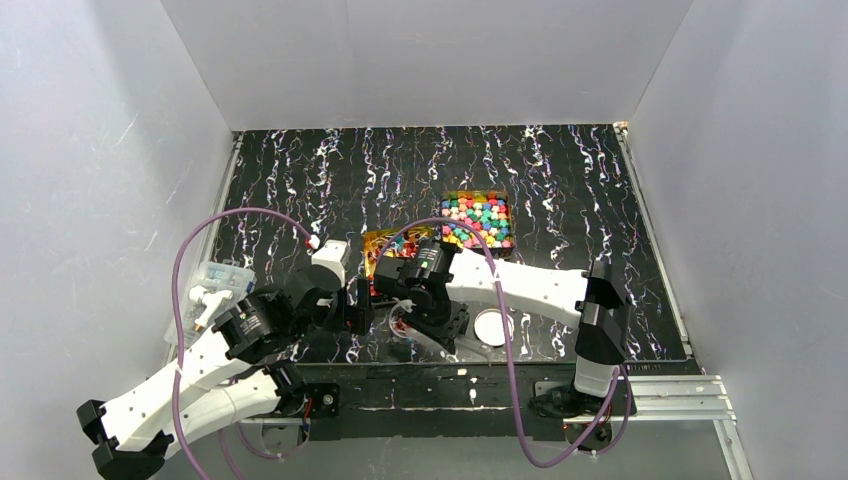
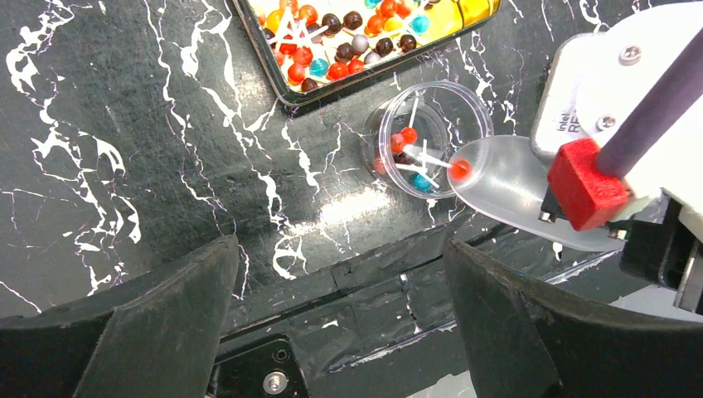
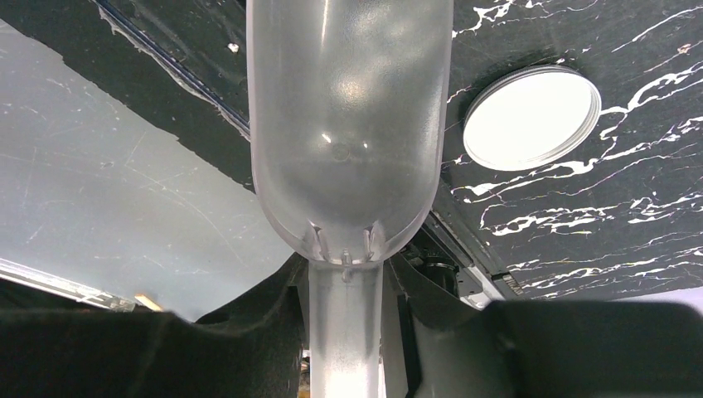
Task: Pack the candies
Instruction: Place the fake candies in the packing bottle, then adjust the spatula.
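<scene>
Small round candies fill a gold tin [image 2: 365, 33] at the top of the left wrist view. A clear jar [image 2: 427, 137] just below it holds a few candies. My right gripper [image 3: 344, 332] is shut on the handle of a translucent plastic spoon [image 3: 348, 124]. In the left wrist view the spoon [image 2: 514, 191] is tipped over the jar's rim with one red candy [image 2: 460, 170] at its tip. My left gripper [image 2: 340, 319] is open and empty, hovering near the table's front edge, apart from the jar. A second tin of candies [image 1: 478, 220] lies farther back.
The round white lid [image 3: 530, 116] lies flat on the black marbled mat, right of the jar [image 1: 493, 327]. A clear plastic box [image 1: 225, 280] sits at the mat's left edge. White walls enclose the table on three sides.
</scene>
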You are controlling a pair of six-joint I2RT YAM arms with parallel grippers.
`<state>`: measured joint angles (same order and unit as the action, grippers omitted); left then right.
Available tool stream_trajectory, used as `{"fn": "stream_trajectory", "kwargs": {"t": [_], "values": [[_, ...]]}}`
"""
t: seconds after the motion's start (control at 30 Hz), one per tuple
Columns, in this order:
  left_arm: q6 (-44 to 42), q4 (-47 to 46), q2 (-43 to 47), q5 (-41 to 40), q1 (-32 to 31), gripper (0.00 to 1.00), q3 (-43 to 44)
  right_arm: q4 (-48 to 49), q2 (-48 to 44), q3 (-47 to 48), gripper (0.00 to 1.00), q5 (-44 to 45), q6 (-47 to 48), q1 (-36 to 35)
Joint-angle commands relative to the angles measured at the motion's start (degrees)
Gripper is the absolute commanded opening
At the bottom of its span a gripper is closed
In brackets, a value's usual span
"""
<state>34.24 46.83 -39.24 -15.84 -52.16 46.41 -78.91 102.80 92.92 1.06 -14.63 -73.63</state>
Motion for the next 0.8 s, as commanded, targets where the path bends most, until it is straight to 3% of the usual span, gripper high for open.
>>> {"fn": "stream_trajectory", "kwargs": {"t": [0.0, 0.47, 0.77], "values": [[-0.92, 0.3, 0.33, 1.06, 0.41, 0.93, -0.53, -2.47, 0.31, 3.4, 0.01, -0.66, -1.81, 0.16], [-1.28, -0.8, -0.82, 3.07, 0.46, 0.94, -0.62, -2.36, -3.51, 1.16, 0.01, -1.47, -3.38, 0.61], [0.79, -1.85, -3.84, 4.72, 0.42, 0.94, 1.11, 7.99, -11.07, -8.08, 0.01, 0.43, -1.29, 0.34]]}}
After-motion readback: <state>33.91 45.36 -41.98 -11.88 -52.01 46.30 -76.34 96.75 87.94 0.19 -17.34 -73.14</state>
